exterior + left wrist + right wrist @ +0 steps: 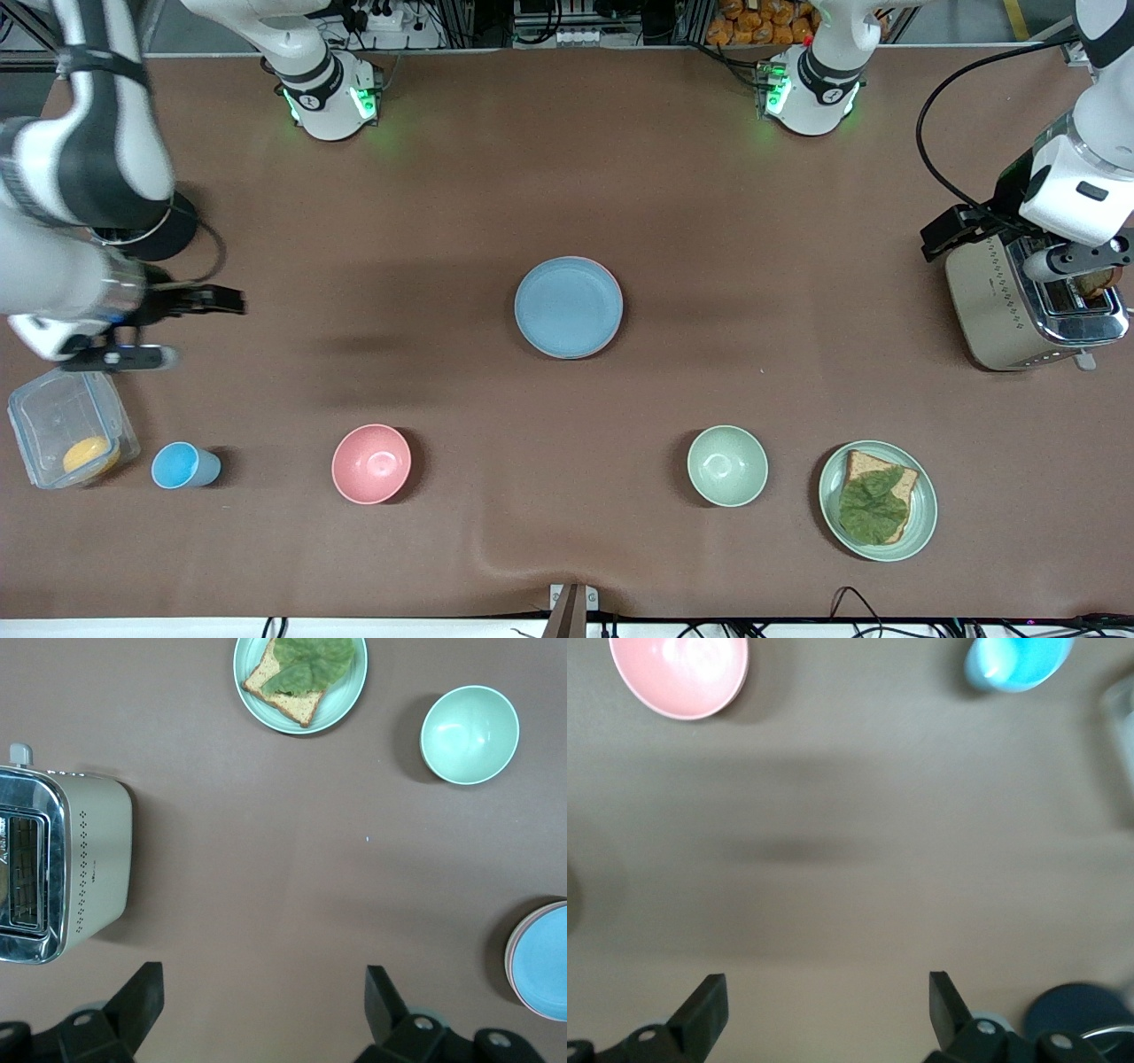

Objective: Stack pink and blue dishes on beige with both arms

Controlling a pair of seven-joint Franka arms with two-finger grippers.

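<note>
Stacking looks complete: blue plate [568, 307] tops pile at table centre, pink rim [511, 958] showing beneath; beige unseen. Left hand [262, 1003] wide, empty, above toaster [1028, 301]. Right hand [828, 1008] wide, empty, above container [69, 438]. Next: park arms.

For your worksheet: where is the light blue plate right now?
In the front view, the light blue plate tops a stack mid-table, over a pink plate's rim, farther from the camera than the bowls.
</note>
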